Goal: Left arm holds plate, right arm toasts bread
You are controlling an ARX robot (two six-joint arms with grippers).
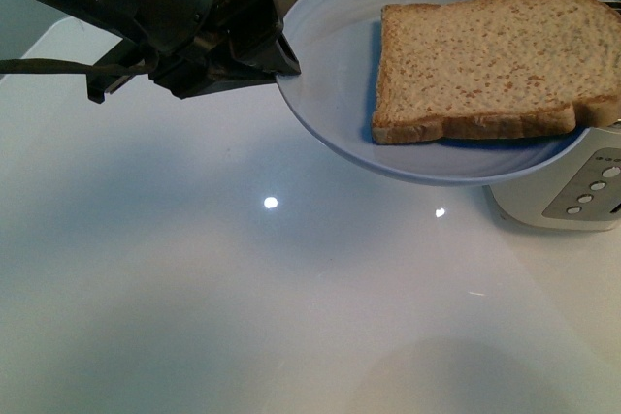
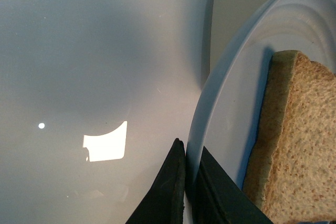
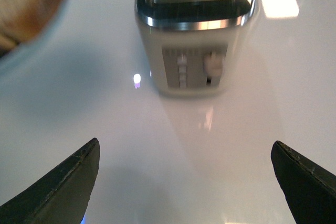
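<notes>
Held the plate (image 1: 330,36) by its left rim in the left gripper (image 1: 289,63), jaws pinched narrow on the edge. Filled the upper left of the front view with the left arm (image 1: 146,7), black and bulky, a thin cable trailing off to the left edge. Carried the bread (image 1: 485,65) flat on the right half of the plate, darker crust toward the bottom of the frame, its right end running to the frame edge. Kept the plate off the white table (image 1: 243,317), with a soft shadow beneath it. Half hid a white toaster (image 1: 572,191) under the plate's lower right rim, only a corner and a row of small round buttons showing.

From the left wrist view alone, made out the grip itself: one dark wedge on each side of the thin rim, closed tight against it, with the bread's crust close by at the lower right.

From the right wrist view alone, found the right gripper (image 3: 185,142), out of sight in the front view: tips spread wide at the lower corners, nothing between them but bare table. Faced the toaster head-on at top centre, showing what the front view hid: chrome-edged top, open slots, a column of buttons and a lever on the end panel. Caught bread and plate rim only as a blur in the upper left corner.
</notes>
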